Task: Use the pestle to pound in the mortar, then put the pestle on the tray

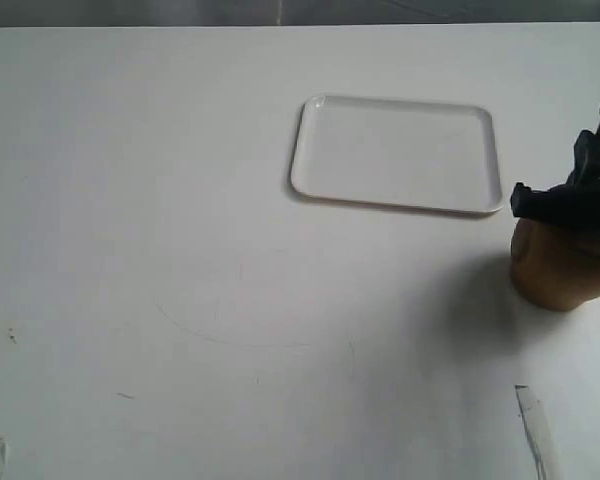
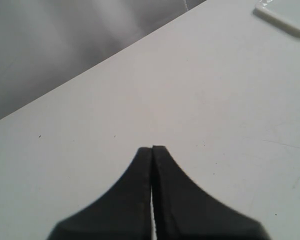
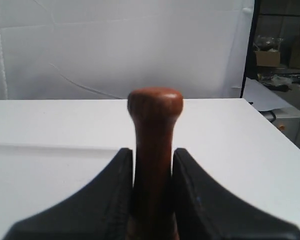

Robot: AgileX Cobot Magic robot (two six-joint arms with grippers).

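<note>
The light-brown wooden mortar (image 1: 550, 275) stands at the far right of the white table, its top hidden by my right gripper (image 1: 570, 205). In the right wrist view that gripper (image 3: 153, 150) is shut on the reddish-brown pestle (image 3: 155, 105), whose rounded knob sticks out past the fingertips. The pestle's lower end and the mortar's inside are hidden. The white tray (image 1: 395, 205) lies flat behind and to the left of the mortar; one corner of the tray (image 2: 285, 17) shows in the left wrist view. My left gripper (image 2: 152, 147) is shut and holds nothing, hovering over bare table.
A clear strip (image 1: 533, 425) lies near the table's front right. Small dark specks (image 1: 10, 335) mark the left side. Beyond the table's edge, shelves with clutter (image 3: 280, 55) and a white backdrop show.
</note>
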